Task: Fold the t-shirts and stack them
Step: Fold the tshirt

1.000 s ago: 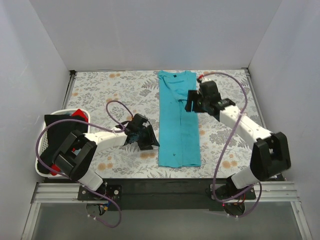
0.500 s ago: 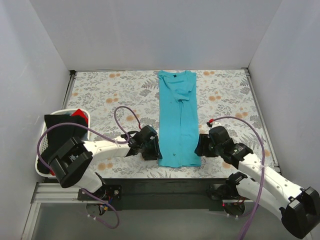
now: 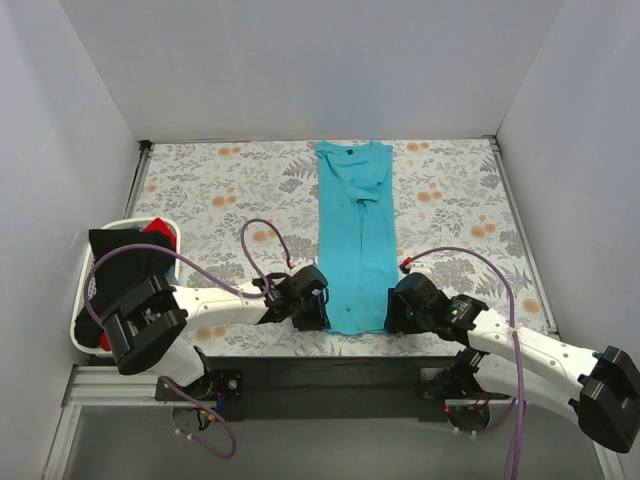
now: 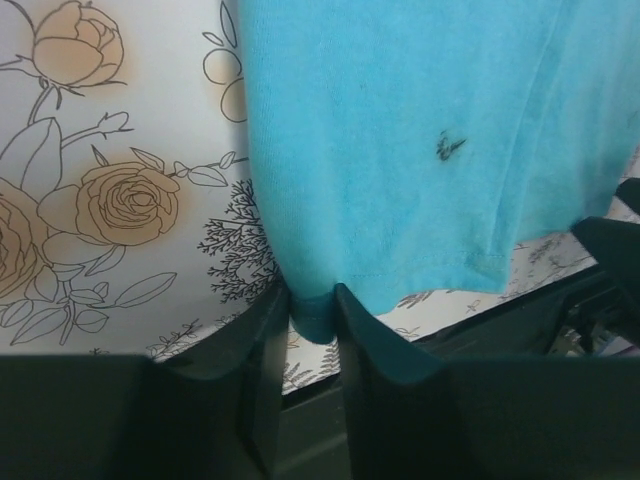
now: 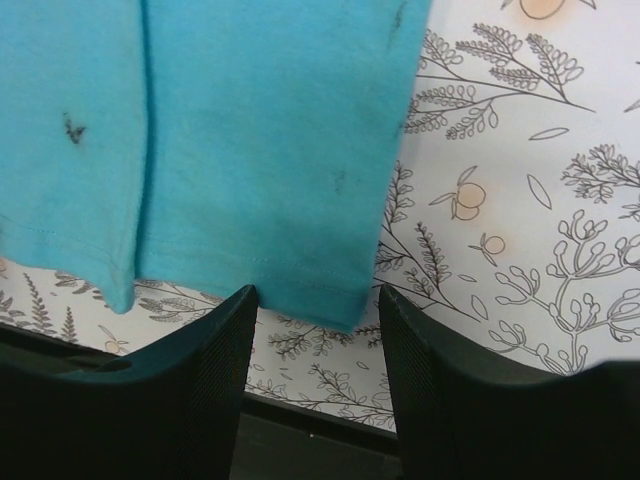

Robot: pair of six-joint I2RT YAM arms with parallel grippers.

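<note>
A turquoise t-shirt, folded into a long narrow strip, lies down the middle of the table, collar at the far end. My left gripper is at its near left hem corner and is shut on that corner, as the left wrist view shows. My right gripper is open at the near right hem corner; the corner lies between its spread fingers, untouched. A black shirt and a red one sit in the basket at left.
A white slatted basket stands at the table's left near edge. The table has a floral cover. White walls enclose the left, back and right sides. The near table edge runs just below both grippers.
My right arm has swung from the shirt's far part back to the near right hem corner. My left gripper has slid toward the near table edge, to the near left corner and shut on it.
</note>
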